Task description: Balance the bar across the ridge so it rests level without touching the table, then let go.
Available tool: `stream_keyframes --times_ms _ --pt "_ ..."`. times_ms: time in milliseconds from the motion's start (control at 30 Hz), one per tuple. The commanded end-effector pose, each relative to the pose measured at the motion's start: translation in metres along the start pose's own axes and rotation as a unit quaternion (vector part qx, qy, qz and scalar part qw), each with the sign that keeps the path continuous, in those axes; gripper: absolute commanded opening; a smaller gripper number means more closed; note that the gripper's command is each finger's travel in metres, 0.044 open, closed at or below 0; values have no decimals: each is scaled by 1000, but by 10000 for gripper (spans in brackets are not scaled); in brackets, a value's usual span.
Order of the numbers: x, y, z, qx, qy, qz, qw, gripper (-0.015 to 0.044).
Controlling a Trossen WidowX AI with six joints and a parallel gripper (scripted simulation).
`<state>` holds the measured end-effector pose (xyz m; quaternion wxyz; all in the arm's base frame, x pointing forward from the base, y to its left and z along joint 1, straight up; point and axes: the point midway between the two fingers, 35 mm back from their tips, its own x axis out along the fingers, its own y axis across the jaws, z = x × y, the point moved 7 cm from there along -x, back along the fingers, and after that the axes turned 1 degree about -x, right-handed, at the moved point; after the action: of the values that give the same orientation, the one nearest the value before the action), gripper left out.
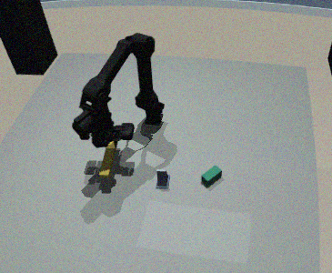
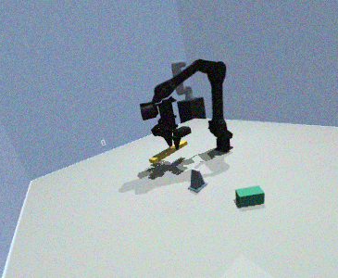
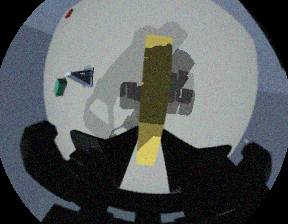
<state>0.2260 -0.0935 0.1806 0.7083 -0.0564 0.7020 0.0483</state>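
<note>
The yellow bar (image 1: pixel 107 160) (image 2: pixel 161 156) (image 3: pixel 156 85) is held a little above the table, with shadow across much of its top. My gripper (image 1: pixel 114 139) (image 2: pixel 174 146) (image 3: pixel 150 130) is shut on the bar, gripping it across its width; in the top view the arm partly hides the bar's far end. The ridge, a small dark blue-grey wedge (image 1: pixel 162 177) (image 2: pixel 196 179) (image 3: pixel 85 77) on a thin base, stands apart from the bar, to its right in the top and exterior views and to its left in the wrist view. Nothing lies on the ridge.
A green block (image 1: pixel 212 176) (image 2: pixel 250 196) (image 3: pixel 60 87) rests on the table, right of the ridge in the top and exterior views. A pale rectangle (image 1: pixel 195 232) shows on the table in front. A small red thing (image 3: pixel 69 13) shows at the wrist view's upper left.
</note>
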Motion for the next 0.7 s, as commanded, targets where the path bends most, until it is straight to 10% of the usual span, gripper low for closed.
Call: stream_keyframes --times_ms 0,667 --pt "-14 1 0 -1 -4 0 1000 0" --pt "-52 10 0 -1 -5 1 1000 0"
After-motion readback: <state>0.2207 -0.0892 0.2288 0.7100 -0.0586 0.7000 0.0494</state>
